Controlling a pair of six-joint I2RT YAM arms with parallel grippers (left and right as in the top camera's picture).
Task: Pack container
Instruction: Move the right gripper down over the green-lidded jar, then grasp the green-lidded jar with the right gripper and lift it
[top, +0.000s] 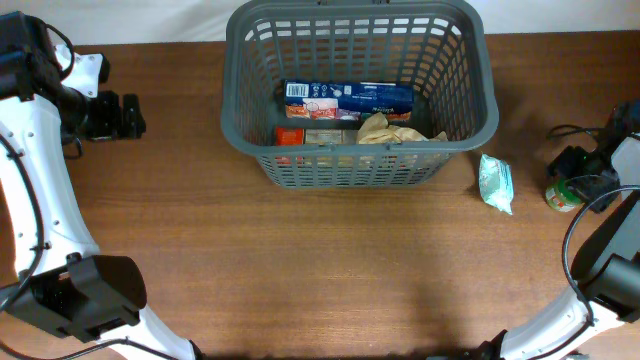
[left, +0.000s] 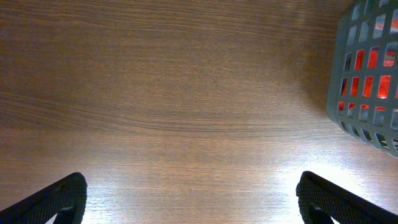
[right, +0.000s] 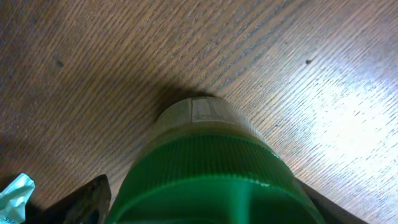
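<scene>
The dark grey slotted container (top: 240, 120) stands at the table's far middle and holds a blue box (top: 345, 97), a red box (top: 290, 134) and a crumpled tan bag (top: 390, 130). Its corner shows in the left wrist view (left: 364, 118). My left gripper (top: 128, 115) is open and empty over bare table, well left of the container. My right gripper (top: 578, 180) is at the far right, its fingers closing around a green-lidded jar (right: 211, 180) that stands on the table (top: 563, 195).
A pale teal packet (top: 496, 183) lies on the wooden table between the container and the jar, and its corner shows in the right wrist view (right: 13, 196). Cables run by both arms' bases.
</scene>
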